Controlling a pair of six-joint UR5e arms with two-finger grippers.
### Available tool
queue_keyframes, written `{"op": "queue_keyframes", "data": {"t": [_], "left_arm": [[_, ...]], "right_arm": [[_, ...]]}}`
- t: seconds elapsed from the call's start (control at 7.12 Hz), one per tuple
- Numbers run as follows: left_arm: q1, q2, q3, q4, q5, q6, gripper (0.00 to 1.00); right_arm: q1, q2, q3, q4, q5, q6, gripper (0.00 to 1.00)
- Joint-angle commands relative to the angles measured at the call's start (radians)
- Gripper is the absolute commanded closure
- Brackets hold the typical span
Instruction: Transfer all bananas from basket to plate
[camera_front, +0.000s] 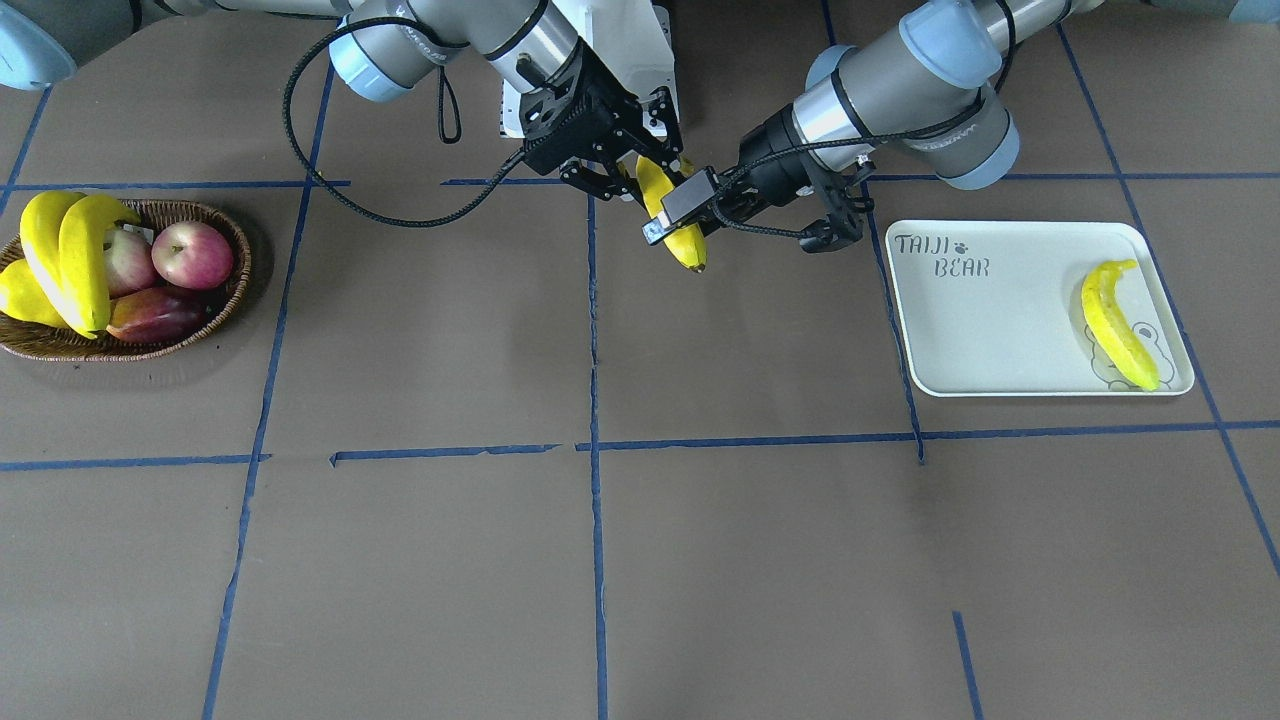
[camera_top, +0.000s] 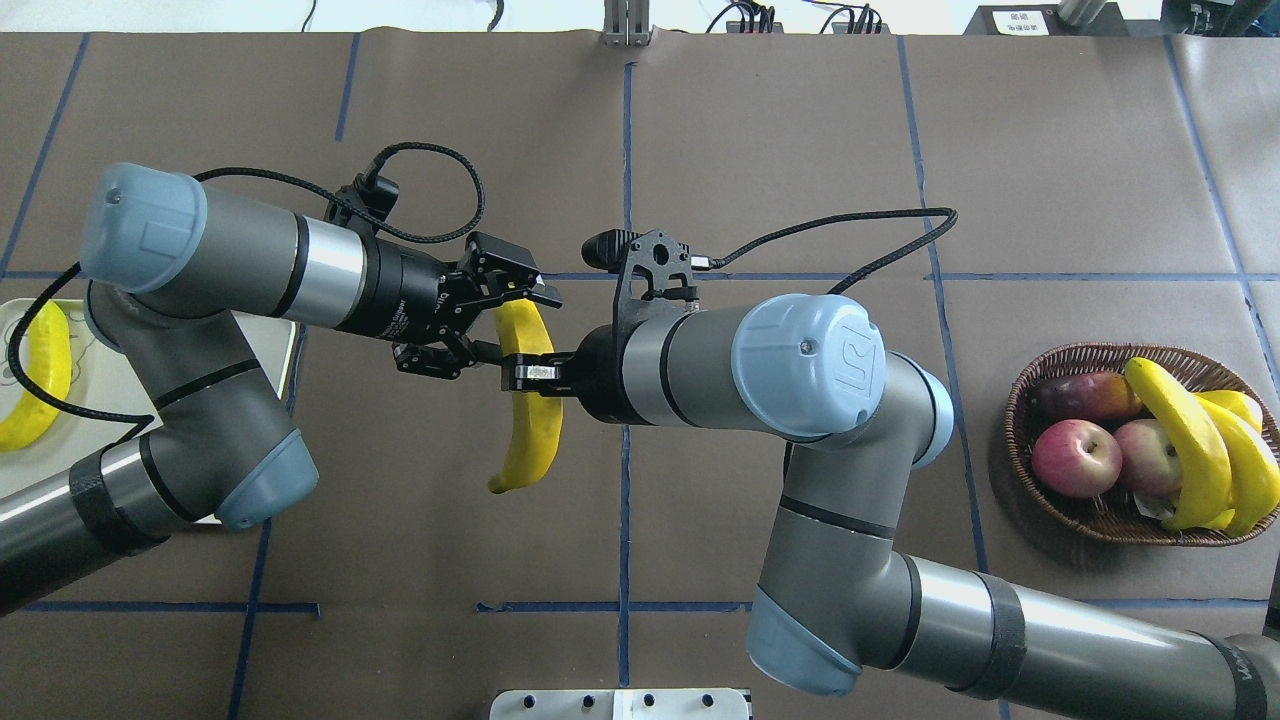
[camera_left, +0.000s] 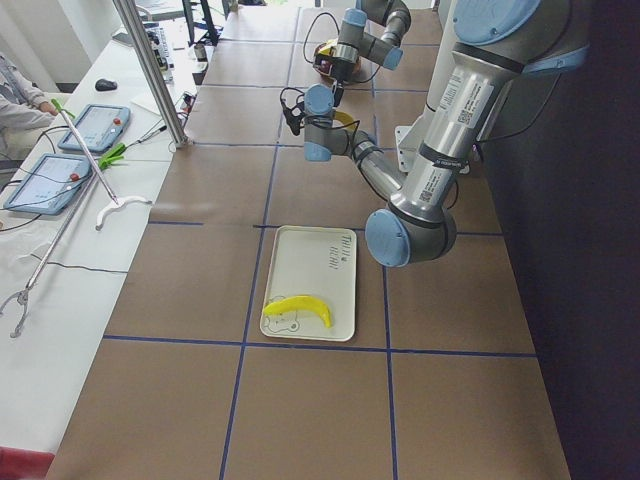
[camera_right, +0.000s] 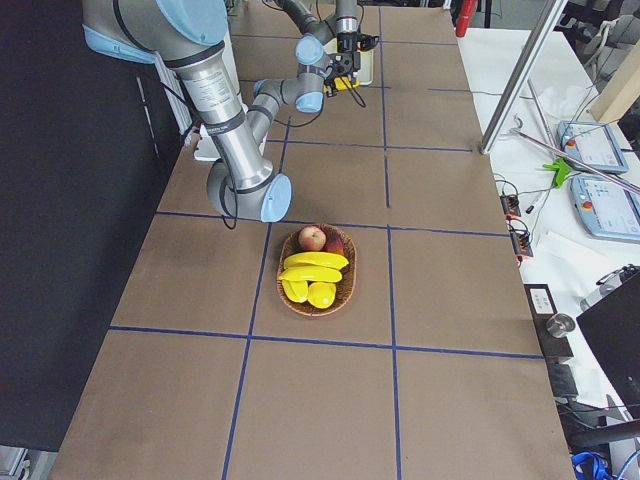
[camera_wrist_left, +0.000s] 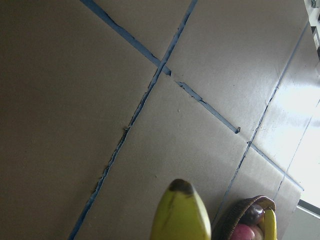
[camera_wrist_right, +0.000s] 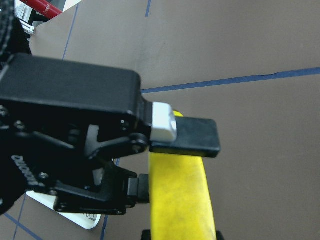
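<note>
Handing over in mid-air, front-facing view: held banana (camera_front: 683, 245) hangs above the desk (camera_front: 600, 560), between basket (camera_front: 238, 270) and plate (camera_front: 1000, 330). The right hand (camera_front: 628, 180) is clenched on it and the left hand (camera_front: 685, 205) reaches in at the same fruit. One plate banana (camera_front: 1118, 325) lies on the plate, and at least two basket bananas (camera_front: 75, 255) arch over the apples (camera_front: 192, 253). Overhead: the right hand grips about mid-length while the left hand's jaws straddle the upper end, close against the skin; whether they actually press I cannot tell. Left side view: plate with its one banana, hands too small to judge. Right side view: basket with yellow fruit piled in it, hands again too small. Left wrist: only the dark-tipped end of the held banana pokes in at the bottom, with the basket beyond it. Right wrist: the left hand's pad (camera_wrist_right: 192, 136) lies across the banana and the other finger sits against its side. Handling guess: light and stiff, since it keeps its curve when held at one spot. The smooth skin and round section would likely let it swivel or slide in flat pads, more so near a tapered end. Best hold looks to be across the thick middle with a moderate squeeze, not the stem.
</note>
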Motion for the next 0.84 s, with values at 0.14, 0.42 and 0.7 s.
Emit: {"op": "queue_keyframes", "data": {"t": [0.14, 0.42, 0.7], "left_arm": [[0.005, 0.003, 0.003, 0.000, 0.001, 0.000, 0.26], [0.007, 0.002, 0.002, -0.002, 0.000, 0.001, 0.44], [0.007, 0.002, -0.001, -0.002, 0.000, 0.001, 0.79]], "right_arm": [[0.000, 0.000, 0.002, 0.000, 0.000, 0.000, 0.97], [0.000, 0.000, 0.000, 0.000, 0.000, 0.000, 0.97], [-0.002, 0.000, 0.000, -0.003, 0.000, 0.000, 0.92]]}}
